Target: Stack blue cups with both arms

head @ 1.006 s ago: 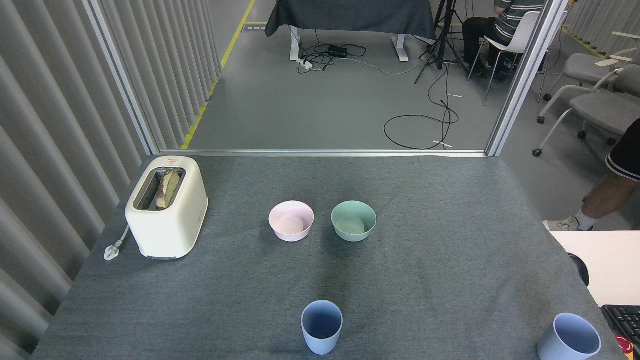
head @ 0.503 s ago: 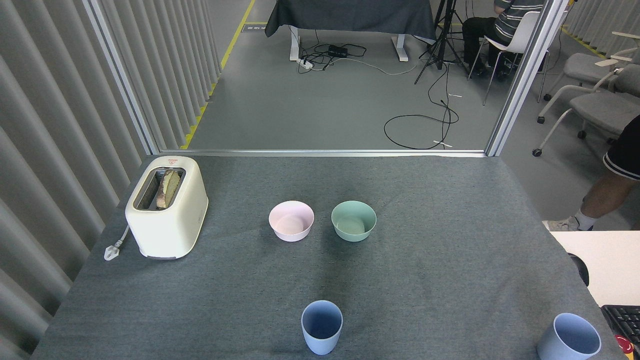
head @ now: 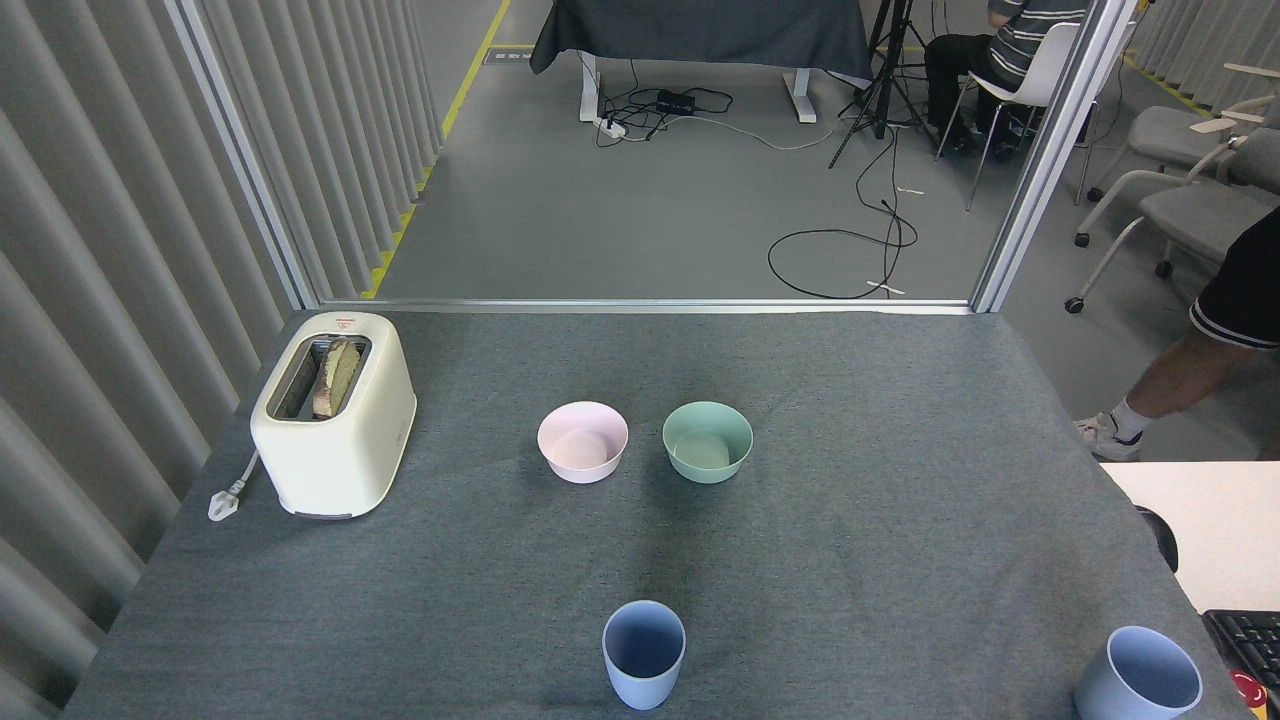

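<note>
Two blue cups stood upright and well apart on the grey table point(head: 850, 560) — the near cup point(head: 643, 655) at the front centre, the far-right cup point(head: 1138, 676) at the table's front right corner, close to the edge. Neither had been touched, and neither of my grippers was in view, so I could not say whether they were spread or pressed together. Behind the cups sat the pink bowl point(head: 582, 442) and the mint-green bowl point(head: 707, 441), just beside each other, with the cream toaster point(head: 333, 414) holding its slice of bread at the far left. Over the last second nothing on the table had shifted; the only change was at the right edge, where a standing person's leg point(head: 1165, 375) had stepped closer to the table. I judged the stacking had not begun — each arm would first need to reach its own cup. The right-hand cup looked the riskier grasp, so close to the table's edge and to the keyboard point(head: 1245, 640) on the white desk alongside.
</note>
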Controlling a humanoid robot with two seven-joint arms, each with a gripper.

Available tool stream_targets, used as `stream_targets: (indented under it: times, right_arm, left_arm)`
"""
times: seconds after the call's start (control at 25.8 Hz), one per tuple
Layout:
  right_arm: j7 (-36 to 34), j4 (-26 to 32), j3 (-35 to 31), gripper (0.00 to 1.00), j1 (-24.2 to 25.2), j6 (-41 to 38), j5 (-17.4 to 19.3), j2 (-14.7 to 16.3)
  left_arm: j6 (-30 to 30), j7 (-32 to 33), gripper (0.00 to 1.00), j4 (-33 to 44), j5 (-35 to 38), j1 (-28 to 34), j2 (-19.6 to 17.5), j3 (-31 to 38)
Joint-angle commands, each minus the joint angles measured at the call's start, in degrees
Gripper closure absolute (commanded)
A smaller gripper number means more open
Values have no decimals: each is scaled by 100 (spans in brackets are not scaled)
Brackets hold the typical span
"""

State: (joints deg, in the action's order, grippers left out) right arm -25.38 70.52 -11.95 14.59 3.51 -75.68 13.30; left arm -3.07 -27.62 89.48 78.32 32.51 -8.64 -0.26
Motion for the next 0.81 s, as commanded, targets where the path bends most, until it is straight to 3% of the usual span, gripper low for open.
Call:
stream_targets:
  times: [0.0, 0.31, 0.77]
  right_arm:
    - [77, -179, -97, 0, -140, 27, 18, 6]
    - [253, -355, -185, 0, -483, 19, 18, 234]
    - [288, -531, -185, 0, -694, 1, 18, 260]
  left_arm:
    - [-1, 2, 0, 0, -1, -25, -6, 0]
    - [-9, 2, 0, -9, -1, -25, -6, -9]
    - [8, 2, 0, -9, -1, -34, -6, 0]
